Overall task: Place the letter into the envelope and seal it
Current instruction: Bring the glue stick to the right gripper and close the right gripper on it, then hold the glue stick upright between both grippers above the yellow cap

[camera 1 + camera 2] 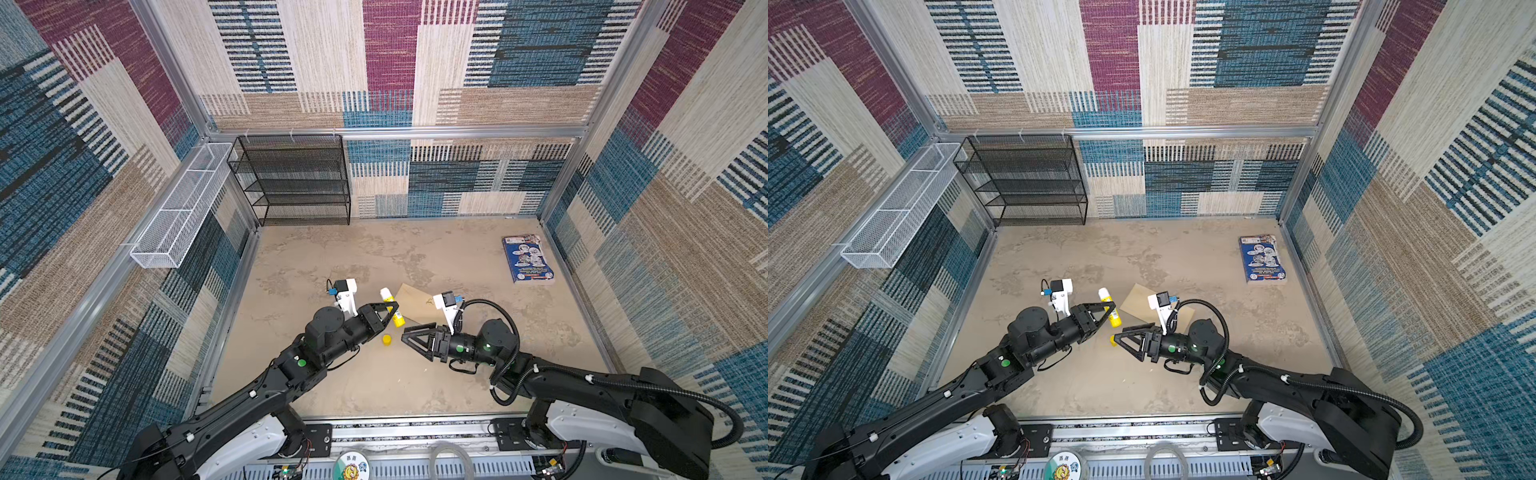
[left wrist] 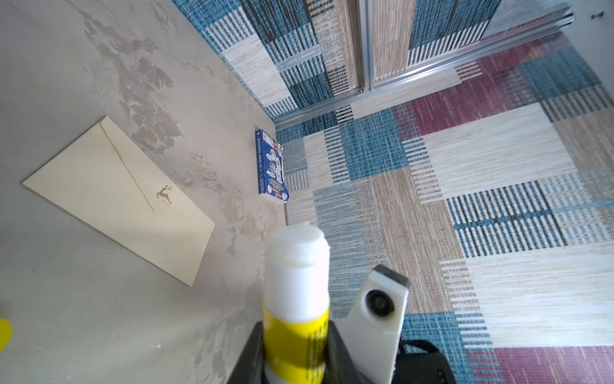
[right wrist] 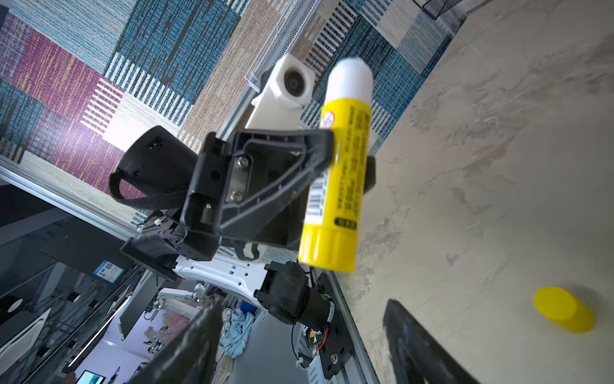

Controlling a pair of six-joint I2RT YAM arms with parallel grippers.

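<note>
Yellow-and-white glue stick (image 3: 349, 109), uncapped: is pinched by left gripper (image 3: 350, 163), presumably for sealing tan paper envelope (image 2: 116, 199) ahead; right gripper (image 1: 405, 334) spread.

Occlusions, crops, blur.
Envelope (image 1: 411, 300) partly hidden behind the right arm's camera mount (image 1: 443, 306) in both top views; left wrist view crops glue stick (image 2: 295, 299) base and yellow cap (image 2: 4, 332); right wrist view smears the cap.

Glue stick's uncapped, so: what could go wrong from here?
The round yellow plastic cap lies loose beside the open right gripper; a nudge could roll it. The yellow glue stick in the left gripper has its white tip bare and could smear. The tan paper envelope's flap looks closed; no letter shows.
</note>
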